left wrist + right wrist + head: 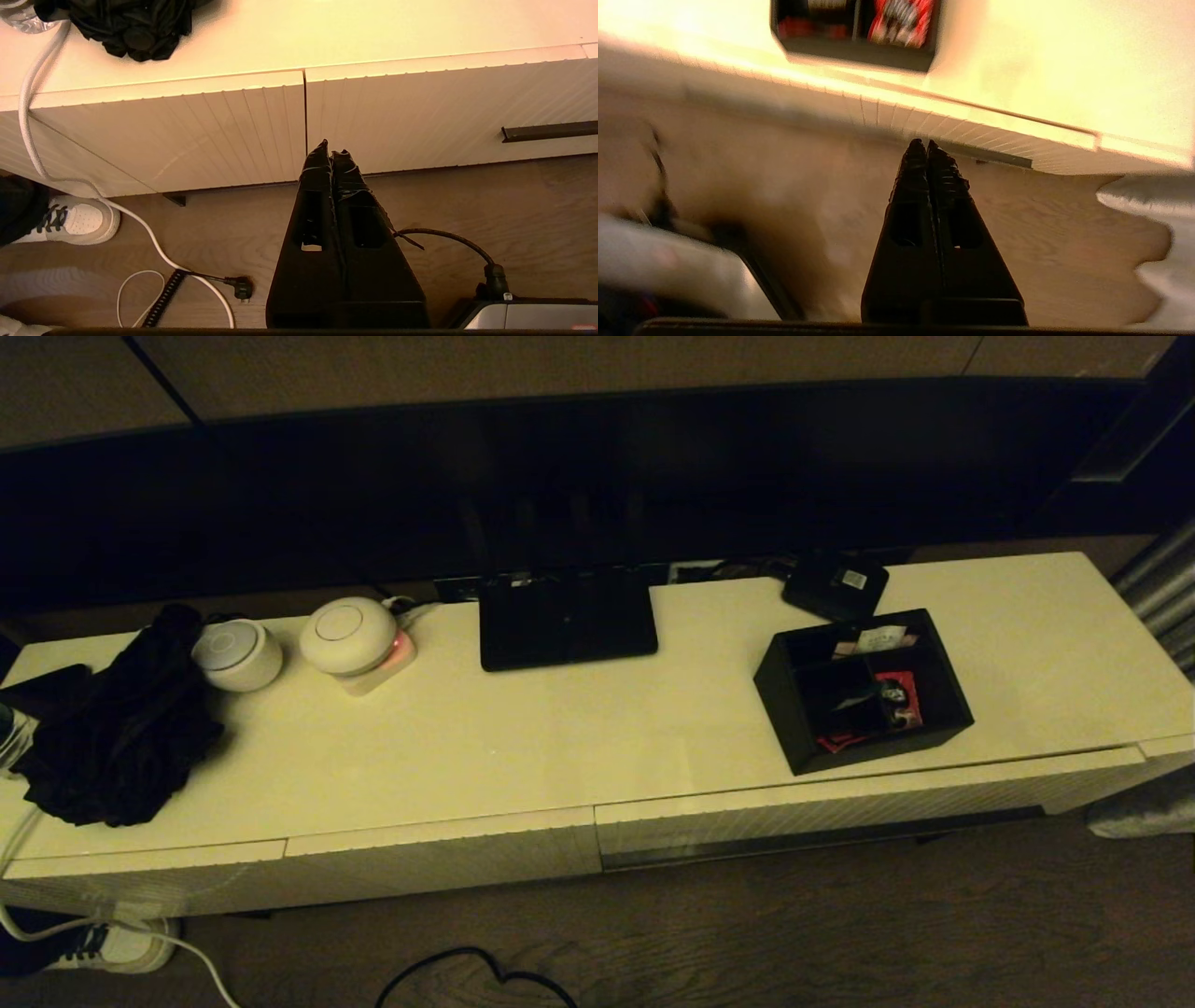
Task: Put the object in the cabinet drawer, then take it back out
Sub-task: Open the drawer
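1. The box is sitting on the cabinet top, toward its right end and close to the front edge, open side up, with red and white packets showing among its dividers.
2. The drawer, the wide right-hand one with the ribbed white front, is lying just below and in front of the box; a dark slit is running along under its front, and I cannot tell whether it is fully closed.
3. A small flat black device with a white label is resting just behind the box, and a black router is standing near the middle of the top.
4. The right gripper is hanging empty over the floor in front of the drawer, its fingers pressed together, touching nothing.
5. The left gripper is idling low before the seam between the two drawer fronts, likewise closed and empty.
6. Two white round devices and a heap of black cloth are lying at the left end of the top.
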